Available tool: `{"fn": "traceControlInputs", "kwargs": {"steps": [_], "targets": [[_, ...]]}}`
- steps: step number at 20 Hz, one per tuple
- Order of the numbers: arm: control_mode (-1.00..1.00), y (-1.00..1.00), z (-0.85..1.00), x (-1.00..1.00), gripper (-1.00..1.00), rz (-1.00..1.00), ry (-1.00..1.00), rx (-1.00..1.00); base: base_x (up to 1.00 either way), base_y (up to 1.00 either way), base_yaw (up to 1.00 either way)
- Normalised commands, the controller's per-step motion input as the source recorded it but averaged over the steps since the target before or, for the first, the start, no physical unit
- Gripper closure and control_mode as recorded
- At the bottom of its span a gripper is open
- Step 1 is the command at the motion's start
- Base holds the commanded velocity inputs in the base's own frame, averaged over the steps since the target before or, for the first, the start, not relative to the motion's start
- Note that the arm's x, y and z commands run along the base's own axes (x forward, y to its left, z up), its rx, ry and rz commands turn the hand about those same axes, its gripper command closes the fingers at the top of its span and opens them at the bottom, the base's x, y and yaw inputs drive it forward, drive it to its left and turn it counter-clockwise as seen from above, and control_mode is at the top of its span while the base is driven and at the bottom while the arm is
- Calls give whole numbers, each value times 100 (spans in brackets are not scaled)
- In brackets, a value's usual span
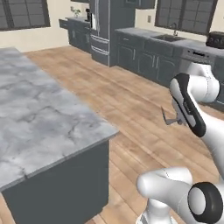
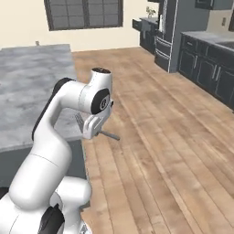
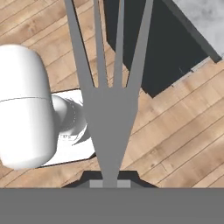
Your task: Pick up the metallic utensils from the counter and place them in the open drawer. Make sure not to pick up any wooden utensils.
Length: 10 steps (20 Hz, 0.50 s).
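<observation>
In the shut pincer [image 3: 110,180], a flat grey four-tined fork [image 3: 109,113] stands gripped.

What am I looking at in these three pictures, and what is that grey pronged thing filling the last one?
It is a computer-rendered kitchen with a white robot arm on a base that can drive. Two pictures come from cameras on that base, behind the arm to its left and to its right, looking forward over it. The third comes from a camera on the arm's hand, looking along its gripper.

The grey pronged thing is a metal fork, seen very close: the gripper is shut on its handle, and the prongs point away from the camera. From the base cameras the same fork looks small, held in the air over the wooden floor, beside the marble counter. Below the fork, the hand camera shows the floor, the counter's dark side and the robot's own body.
</observation>
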Motion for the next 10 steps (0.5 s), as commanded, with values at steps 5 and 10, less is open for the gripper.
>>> {"fn": "traceControlInputs", "kwargs": {"steps": [5, 10], "targets": [[100, 0, 0, 0, 100, 0, 0, 0, 67, -100, 38], [100, 0, 0, 0, 100, 0, 0, 0, 65, -100, 38]]}}
